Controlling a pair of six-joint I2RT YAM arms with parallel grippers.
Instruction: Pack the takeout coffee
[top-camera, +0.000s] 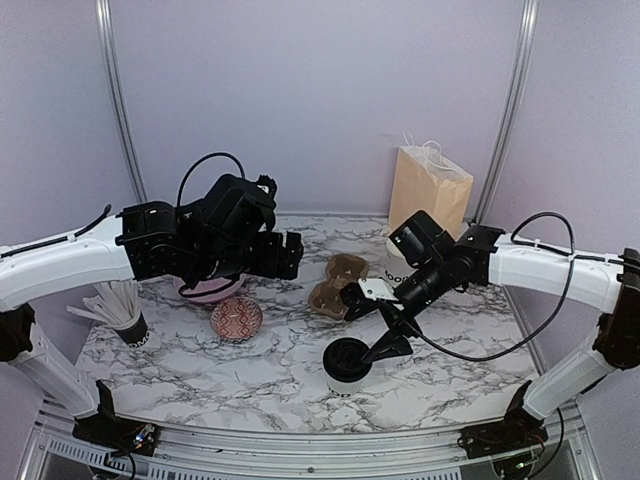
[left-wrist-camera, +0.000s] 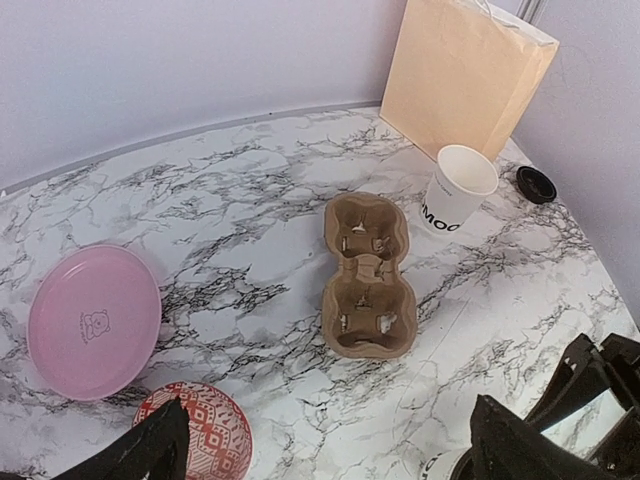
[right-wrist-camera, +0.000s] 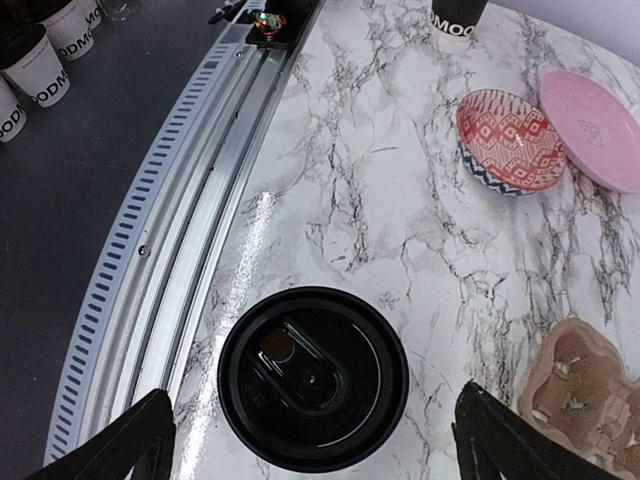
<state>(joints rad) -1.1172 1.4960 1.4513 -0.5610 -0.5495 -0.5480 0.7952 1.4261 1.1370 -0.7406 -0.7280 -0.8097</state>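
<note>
A lidded coffee cup stands by the table's near edge, below the right fingers, which are spread wide. An unlidded cup sits toward the far right corner; the left fingers are spread, holding nothing.

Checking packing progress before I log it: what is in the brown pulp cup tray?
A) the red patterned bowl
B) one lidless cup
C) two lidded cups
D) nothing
D: both wells of the cup tray show empty; the lidded cup stands apart from it, the lidless cup beside it.
</note>
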